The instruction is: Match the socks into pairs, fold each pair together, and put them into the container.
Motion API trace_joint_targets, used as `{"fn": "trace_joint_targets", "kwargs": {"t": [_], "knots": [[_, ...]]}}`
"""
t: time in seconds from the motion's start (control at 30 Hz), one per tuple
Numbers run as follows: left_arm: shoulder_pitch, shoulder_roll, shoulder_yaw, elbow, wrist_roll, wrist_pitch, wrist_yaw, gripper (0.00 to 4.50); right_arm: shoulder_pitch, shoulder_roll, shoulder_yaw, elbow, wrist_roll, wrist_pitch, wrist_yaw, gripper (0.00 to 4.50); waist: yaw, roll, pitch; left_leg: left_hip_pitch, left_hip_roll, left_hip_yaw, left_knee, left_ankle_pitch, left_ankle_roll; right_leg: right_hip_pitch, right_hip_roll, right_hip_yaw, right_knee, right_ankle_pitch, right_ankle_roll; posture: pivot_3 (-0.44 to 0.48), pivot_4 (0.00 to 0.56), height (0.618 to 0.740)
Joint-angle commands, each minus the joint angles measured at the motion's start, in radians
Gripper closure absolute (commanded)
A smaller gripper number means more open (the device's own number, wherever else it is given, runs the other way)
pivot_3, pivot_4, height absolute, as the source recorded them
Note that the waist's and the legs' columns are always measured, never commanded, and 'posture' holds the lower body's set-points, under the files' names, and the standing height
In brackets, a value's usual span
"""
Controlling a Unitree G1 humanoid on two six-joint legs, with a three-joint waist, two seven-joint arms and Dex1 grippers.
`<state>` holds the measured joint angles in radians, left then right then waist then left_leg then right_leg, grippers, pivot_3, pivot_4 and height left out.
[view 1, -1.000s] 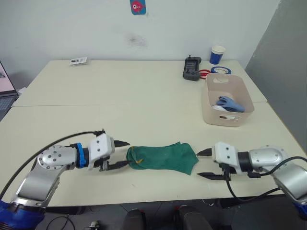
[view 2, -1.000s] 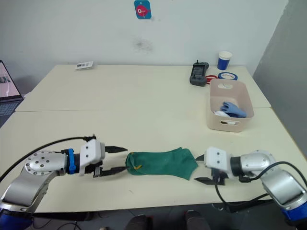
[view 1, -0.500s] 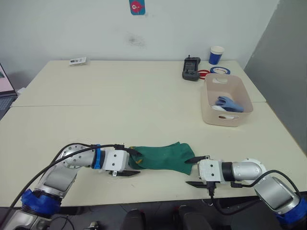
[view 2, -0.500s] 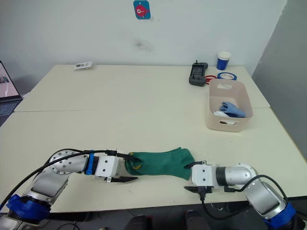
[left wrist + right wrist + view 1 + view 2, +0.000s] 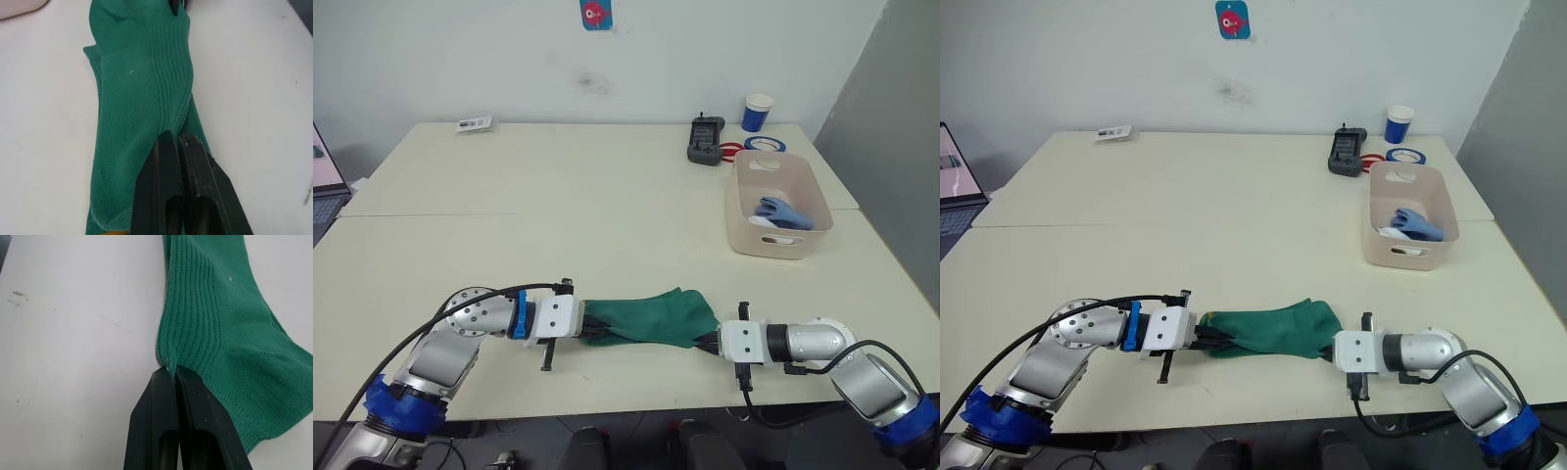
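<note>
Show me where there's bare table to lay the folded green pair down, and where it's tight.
Bare table runs wide between the green socks and the far edge, left of the tub. The far right corner is crowded: black device, tape rolls, cup. The tub already holds socks. Both the left gripper and right gripper pinch the green socks.

From my remote seat I can read no text, brand or number anywhere: the small blue sign with a red figure [image 5: 1233, 20] on the white wall and the small printed card [image 5: 1112, 133] on the cream counter [image 5: 1234, 215] show nothing legible.
</note>
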<state>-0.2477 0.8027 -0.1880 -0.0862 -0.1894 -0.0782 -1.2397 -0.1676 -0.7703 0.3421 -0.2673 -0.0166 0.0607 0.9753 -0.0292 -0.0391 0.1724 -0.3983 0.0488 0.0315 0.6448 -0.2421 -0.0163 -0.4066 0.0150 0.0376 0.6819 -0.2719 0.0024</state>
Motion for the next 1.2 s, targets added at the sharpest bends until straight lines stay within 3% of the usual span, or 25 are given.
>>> {"fn": "trace_joint_targets", "kwargs": {"t": [0.03, 0.17, 0.4, 0.73, 0.83, 1.2], "knots": [[-0.020, 0.002, 0.050, -0.066, -0.096, 0.101, -0.006, 4.50, -0.006, -0.018, -0.061, -0.073, 0.091, 0.059, 0.050, 4.48, 0.000, 0.000, 0.000, 0.000, 0.000, 0.000, 0.000, 0.000, 0.000, 0.000, 0.000, 0.000, 0.000, 0.000, 0.000, 0.000, 0.150, 0.740], [-0.048, -0.009, 0.097, -0.087, -0.209, 0.262, 0.019, 4.50, -0.026, -0.021, -0.120, -0.160, 0.230, 0.185, 0.096, 4.48, -0.001, 0.000, 0.000, 0.000, 0.000, -0.002, 0.000, 0.000, 0.000, 0.000, 0.000, -0.001, 0.000, 0.000, 0.000, 0.000, 0.150, 0.740], [-0.046, 0.013, 0.130, -0.090, -0.233, 0.310, -0.009, 4.50, -0.108, -0.023, -0.180, -0.191, 0.381, 0.399, 0.116, 4.48, -0.001, 0.000, 0.000, 0.000, 0.000, -0.002, 0.000, 0.000, 0.000, 0.000, 0.000, -0.001, 0.000, 0.000, 0.000, 0.000, 0.150, 0.740], [0.065, 0.231, 0.302, -0.266, -0.557, 0.807, -0.033, 4.50, -0.231, -0.052, -0.239, -0.333, 0.752, 0.833, 0.112, 4.48, -0.003, 0.001, 0.001, 0.000, 0.009, -0.002, 0.000, 0.000, 0.000, 0.000, 0.000, -0.002, 0.000, 0.000, 0.000, 0.000, 0.150, 0.740], [0.120, 0.257, 0.297, -0.261, -0.509, 0.786, -0.032, 4.50, -0.233, -0.060, -0.208, -0.317, 0.745, 0.854, 0.103, 4.48, -0.002, 0.001, 0.001, 0.001, 0.009, -0.001, 0.000, 0.000, 0.000, 0.000, 0.001, -0.002, 0.000, 0.000, -0.001, 0.000, 0.150, 0.740], [0.119, 0.095, 0.232, -0.201, -0.362, 0.684, 0.137, 4.50, -0.283, -0.050, -0.083, -0.085, 0.561, 0.710, 0.155, 4.48, -0.002, 0.001, 0.001, 0.000, 0.009, 0.000, 0.000, 0.000, 0.000, -0.001, 0.001, -0.001, 0.000, 0.000, -0.001, 0.000, 0.150, 0.740]]}}
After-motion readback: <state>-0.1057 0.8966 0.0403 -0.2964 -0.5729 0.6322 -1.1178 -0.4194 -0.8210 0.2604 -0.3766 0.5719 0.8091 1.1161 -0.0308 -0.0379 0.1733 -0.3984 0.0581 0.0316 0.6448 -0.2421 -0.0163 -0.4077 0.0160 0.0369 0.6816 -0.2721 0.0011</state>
